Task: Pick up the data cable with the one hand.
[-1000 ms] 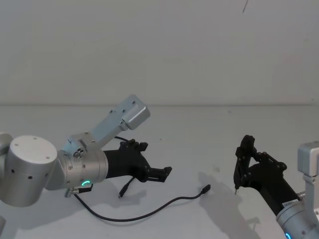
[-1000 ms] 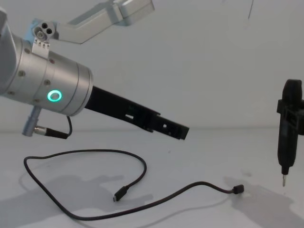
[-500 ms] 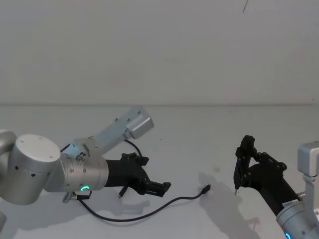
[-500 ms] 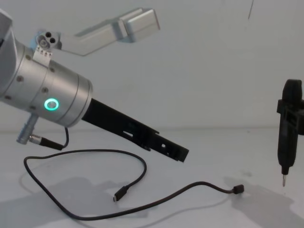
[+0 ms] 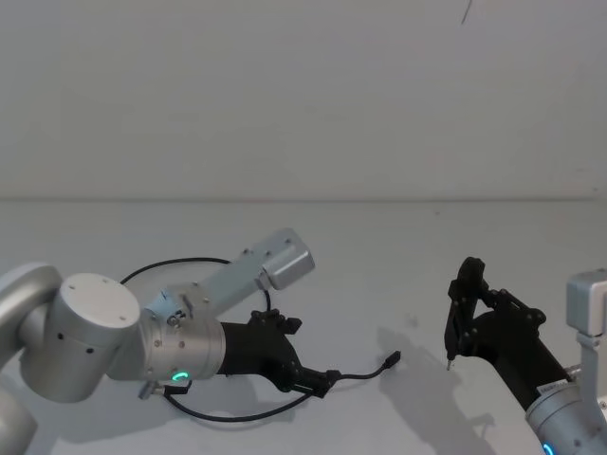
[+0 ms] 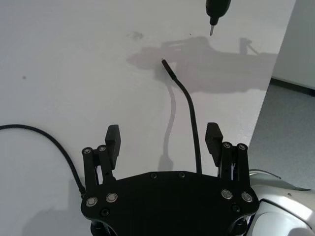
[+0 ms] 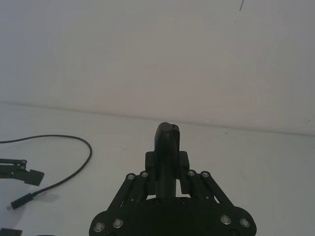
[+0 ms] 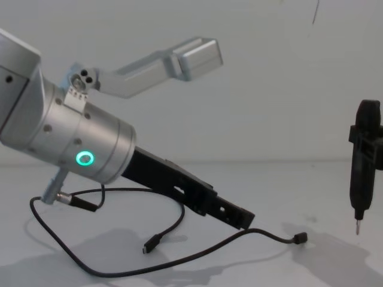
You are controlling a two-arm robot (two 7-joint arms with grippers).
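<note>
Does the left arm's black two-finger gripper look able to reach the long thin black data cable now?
Probably yes. The left gripper is open low over the white table, and the data cable runs between its fingers; nothing blocks it. The right gripper holds a slim black tool aside.

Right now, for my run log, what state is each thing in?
left gripper: open, low over the table, fingers either side of the cable.
cable: lying slack on the table, not lifted.
right gripper: shut on the tool, off to the right.
tool: held upright, metal tip down.
</note>
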